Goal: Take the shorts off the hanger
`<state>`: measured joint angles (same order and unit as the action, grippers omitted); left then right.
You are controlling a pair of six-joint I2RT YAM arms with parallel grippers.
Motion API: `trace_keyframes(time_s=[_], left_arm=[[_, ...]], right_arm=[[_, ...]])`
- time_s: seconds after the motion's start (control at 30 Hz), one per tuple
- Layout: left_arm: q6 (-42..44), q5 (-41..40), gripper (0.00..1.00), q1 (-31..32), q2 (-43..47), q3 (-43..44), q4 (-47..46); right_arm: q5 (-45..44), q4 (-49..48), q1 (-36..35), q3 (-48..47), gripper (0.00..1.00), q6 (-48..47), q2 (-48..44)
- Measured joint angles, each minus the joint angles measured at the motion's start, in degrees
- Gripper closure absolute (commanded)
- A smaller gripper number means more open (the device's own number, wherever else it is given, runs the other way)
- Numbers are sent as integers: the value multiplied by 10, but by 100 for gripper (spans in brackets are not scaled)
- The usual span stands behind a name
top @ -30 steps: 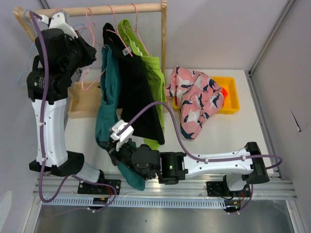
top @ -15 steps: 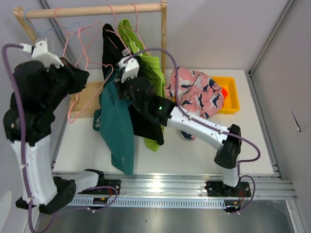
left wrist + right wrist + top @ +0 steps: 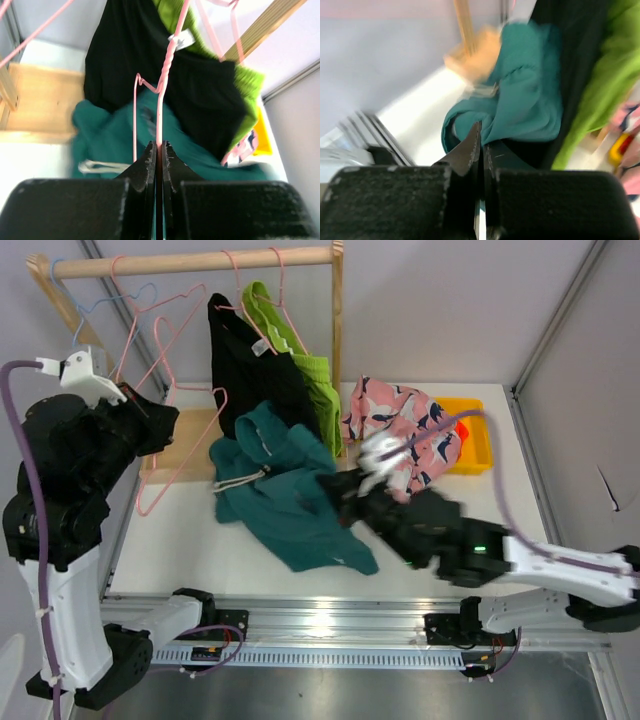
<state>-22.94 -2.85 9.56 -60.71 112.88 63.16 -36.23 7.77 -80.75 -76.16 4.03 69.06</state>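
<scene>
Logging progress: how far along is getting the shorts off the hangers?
Done: the teal shorts are off the hanger; the pink patterned shorts drape the yellow bin. In hand: the left pincer is shut on a bare pink hanger, the right pincer shut on the teal fabric. Left: the black shorts and lime green shorts hang on hangers.
</scene>
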Motion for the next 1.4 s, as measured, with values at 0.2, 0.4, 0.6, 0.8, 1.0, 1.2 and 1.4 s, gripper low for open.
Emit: trace_keyframes(time_s=[0.2,0.4,0.6,0.8,1.0,1.2,1.4], left_arm=[[0,-5,100,0,9,-61,-17],[4,-15,100,0,22,-82,-23],[7,-18,100,0,31,-82,-26],[16,-22,100,0,35,-82,-26],[26,-25,100,0,34,-82,-27],[36,-26,100,0,34,-83,-27],[36,-26,100,0,37,-93,-40]], right_arm=[[-95,39,-8,-134,100,-96,-144],[-132,35,44,-312,100,-223,-116],[-59,98,225,-459,100,-244,6],[91,175,434,-575,100,-199,124],[230,198,621,-600,100,-125,183],[318,174,699,-606,100,-65,219],[375,138,702,-574,100,-27,225]])
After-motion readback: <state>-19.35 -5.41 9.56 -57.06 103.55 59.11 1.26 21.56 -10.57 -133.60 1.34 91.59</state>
